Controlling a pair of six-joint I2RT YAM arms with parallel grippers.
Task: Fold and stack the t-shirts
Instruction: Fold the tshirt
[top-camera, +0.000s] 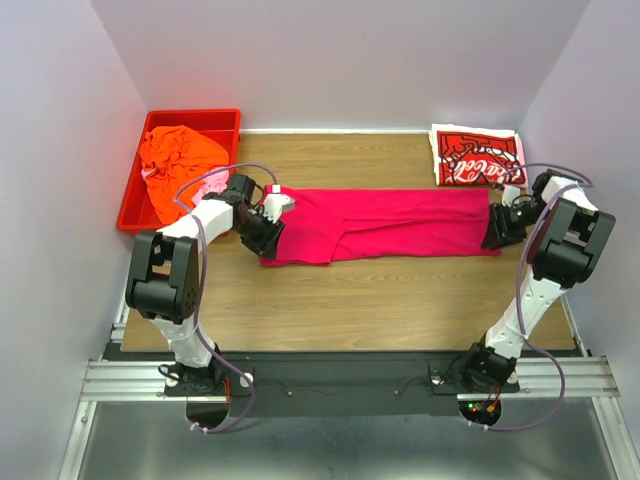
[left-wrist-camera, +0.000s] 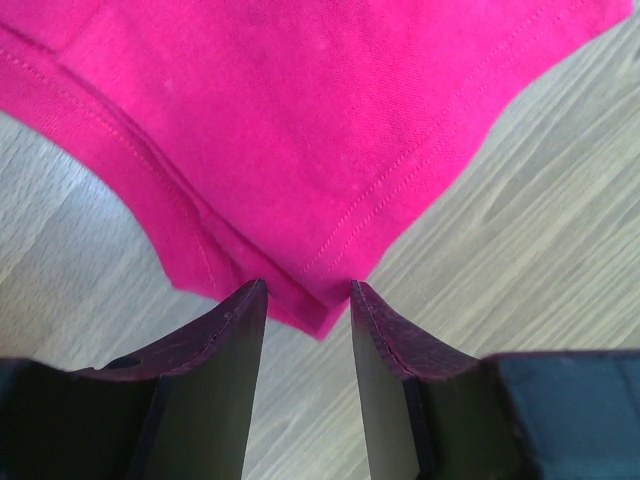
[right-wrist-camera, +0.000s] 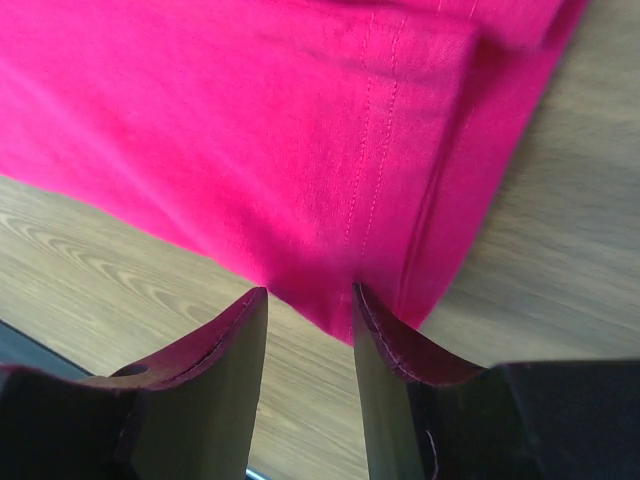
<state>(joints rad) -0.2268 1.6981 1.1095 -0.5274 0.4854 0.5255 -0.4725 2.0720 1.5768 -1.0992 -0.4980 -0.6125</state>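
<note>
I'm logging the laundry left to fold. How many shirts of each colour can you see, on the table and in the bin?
Magenta-pink shirt: 1
Red-and-white Coca-Cola shirt: 1
Orange shirt: 1
Light pink shirt: 1, mostly hidden under the orange one in the red bin
Total: 4

Left claw (left-wrist-camera: 308, 292), right claw (right-wrist-camera: 308, 292) (both parted)

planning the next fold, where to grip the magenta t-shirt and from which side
Grip the magenta t-shirt at its short ends: left tool on the left corner, right tool on the right hem, each from outside, since it lies as a flat long strip.
</note>
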